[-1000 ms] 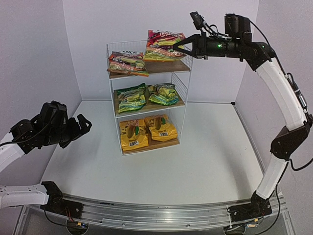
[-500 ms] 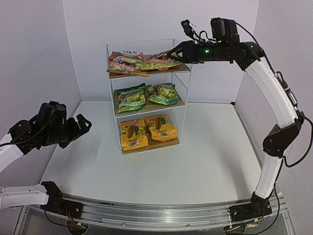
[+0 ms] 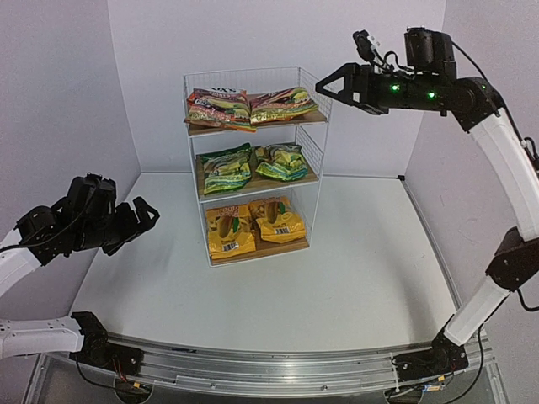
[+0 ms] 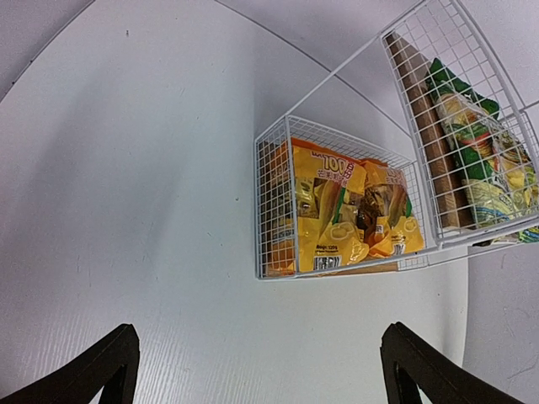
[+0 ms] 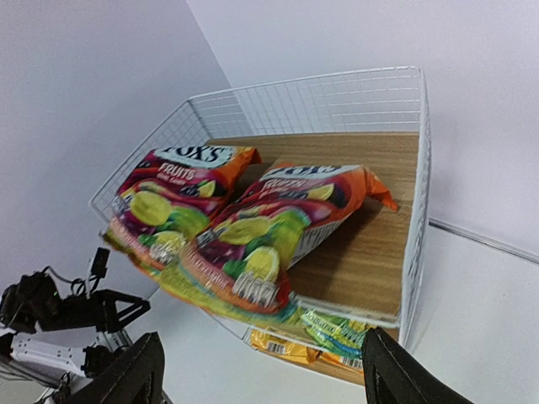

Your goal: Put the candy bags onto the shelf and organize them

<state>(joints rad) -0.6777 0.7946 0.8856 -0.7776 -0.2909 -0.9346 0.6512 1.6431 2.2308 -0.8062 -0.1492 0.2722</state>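
The shelf (image 3: 313, 147) stands at the back of the table, two candy bags on each tier. Two red fruit bags (image 3: 217, 106) (image 3: 282, 103) lie side by side on the top board, green ones (image 3: 226, 168) (image 3: 281, 161) in the middle, yellow ones (image 3: 229, 230) (image 3: 278, 220) at the bottom. My right gripper (image 3: 330, 84) hangs open just right of the top tier, holding nothing. Its wrist view shows the right red bag (image 5: 278, 227) lying free, its front end past the board's edge (image 5: 370, 252). My left gripper (image 3: 141, 217) is open, far left of the shelf, facing the yellow bags (image 4: 324, 210).
The white table (image 3: 362, 261) spreads in front and to the right of the shelf. Walls close in behind and on both sides. A metal rail (image 3: 269, 370) with the arm bases runs along the near edge.
My right gripper lowered the right red bag onto the top tier, opened and let it go, then drew back to the right. The left arm has not moved.
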